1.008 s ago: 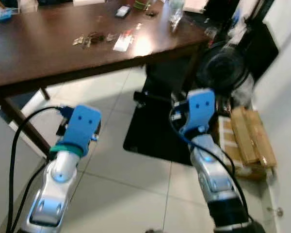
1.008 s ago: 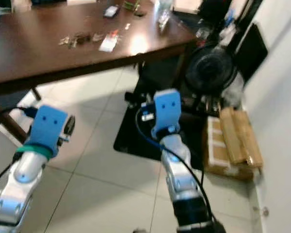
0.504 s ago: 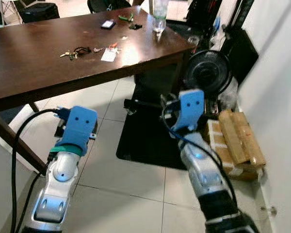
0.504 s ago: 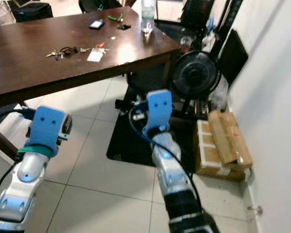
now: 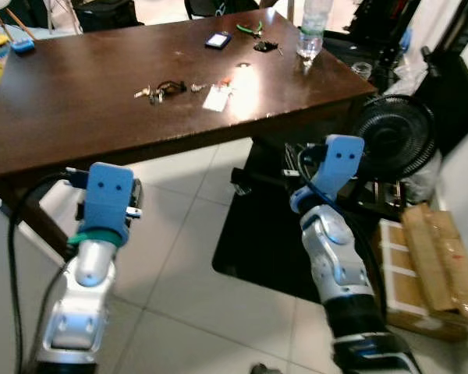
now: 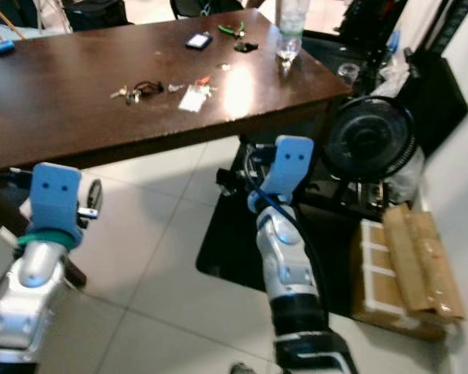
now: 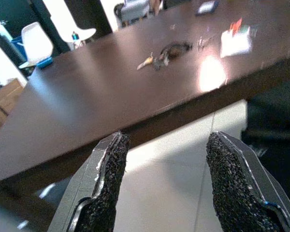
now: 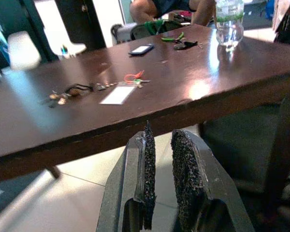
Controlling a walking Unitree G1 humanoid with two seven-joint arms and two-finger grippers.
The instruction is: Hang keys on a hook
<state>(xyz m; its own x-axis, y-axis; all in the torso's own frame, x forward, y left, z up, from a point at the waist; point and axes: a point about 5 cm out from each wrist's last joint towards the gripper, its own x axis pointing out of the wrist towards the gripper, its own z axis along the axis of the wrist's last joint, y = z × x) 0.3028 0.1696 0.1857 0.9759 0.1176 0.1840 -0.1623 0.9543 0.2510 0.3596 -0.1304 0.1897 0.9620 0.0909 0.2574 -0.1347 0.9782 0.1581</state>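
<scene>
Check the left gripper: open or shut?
Open: the left gripper shows floor tiles between its two well-separated fingers.

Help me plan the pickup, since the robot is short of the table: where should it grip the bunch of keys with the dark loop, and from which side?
Probably the dark loop of the keys, taken from above. The bunch lies flat on the table, so the fingers must come straight down and close across the loop. The left gripper, open, faces it from short of the table edge and seems the likelier choice; the right gripper is nearly shut.
</scene>
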